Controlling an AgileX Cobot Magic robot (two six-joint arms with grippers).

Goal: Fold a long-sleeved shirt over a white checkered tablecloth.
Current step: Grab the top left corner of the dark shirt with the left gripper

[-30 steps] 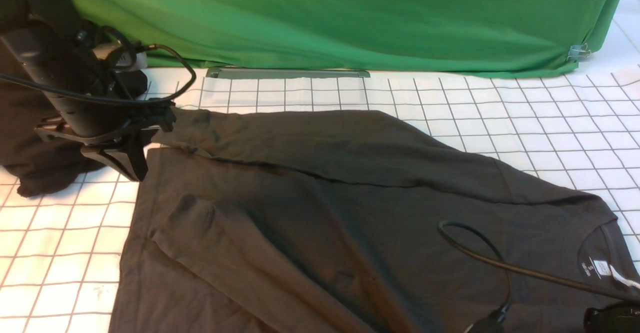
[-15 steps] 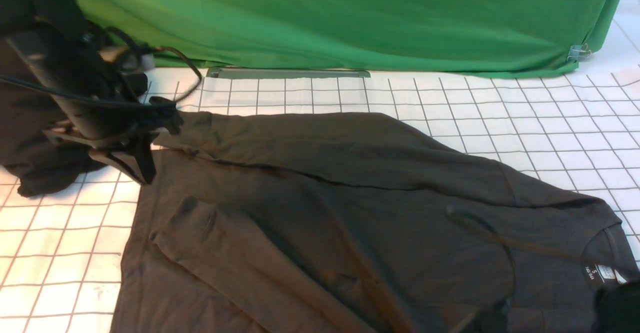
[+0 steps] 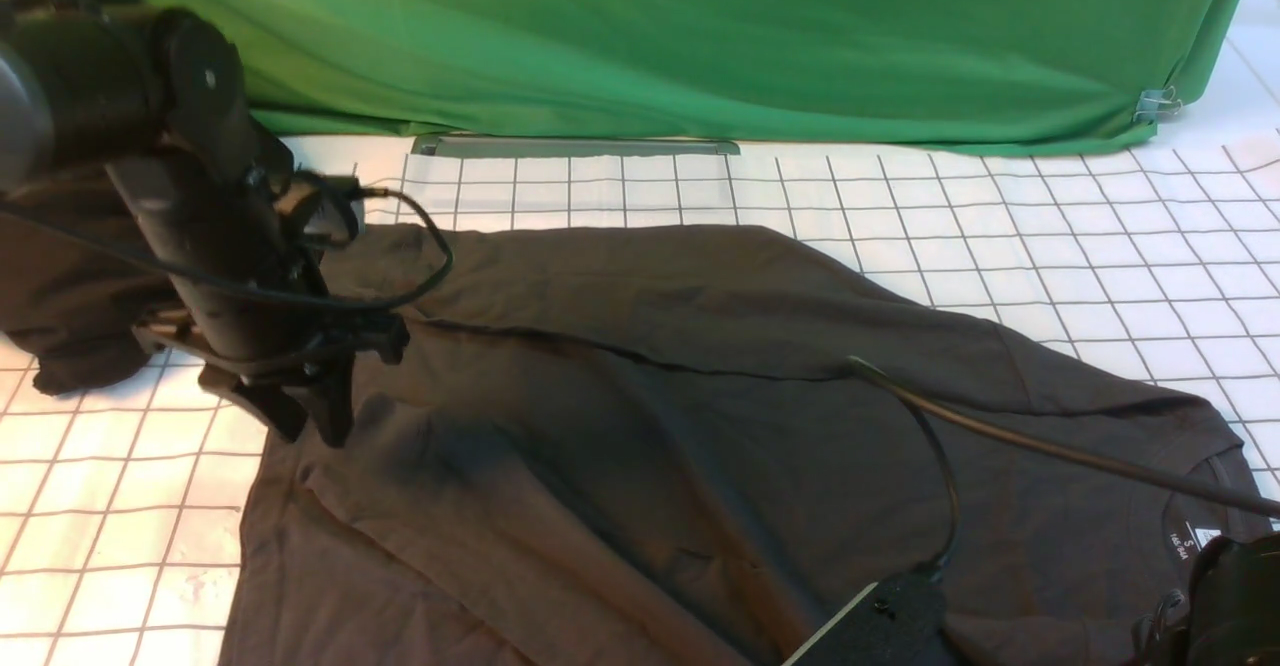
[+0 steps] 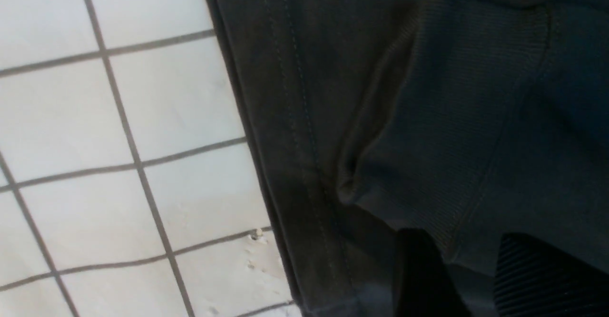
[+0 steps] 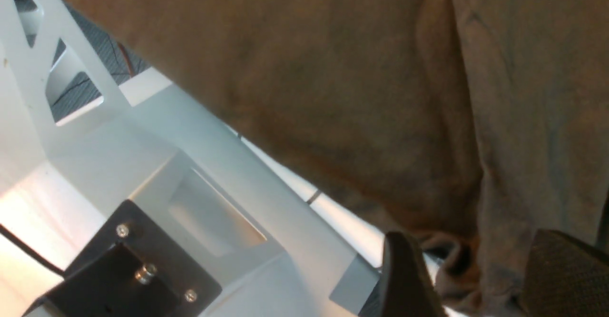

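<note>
Checked tablecloth [image 3: 1050,236] covered the surface; green cloth [image 3: 700,36] hung at 12 o'clock. Shirt [image 3: 700,386] lay at centre, collar [image 3: 1200,466] at 4 o'clock. Left claw [image 3: 310,431] stood open over a cuff [image 4: 452,131] at 9 o'clock, right claw [image 5: 471,279] open around fabric. Limp, light knit: judged best pinched at hems.

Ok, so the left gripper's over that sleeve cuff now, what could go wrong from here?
The left gripper has open jaws straddling the sleeve cuff, which lies on the hem of the long-sleeved shirt; closing may pinch both layers and drag the body along. The right arm's black cable droops across the shirt and could rumple it when that arm moves.
</note>
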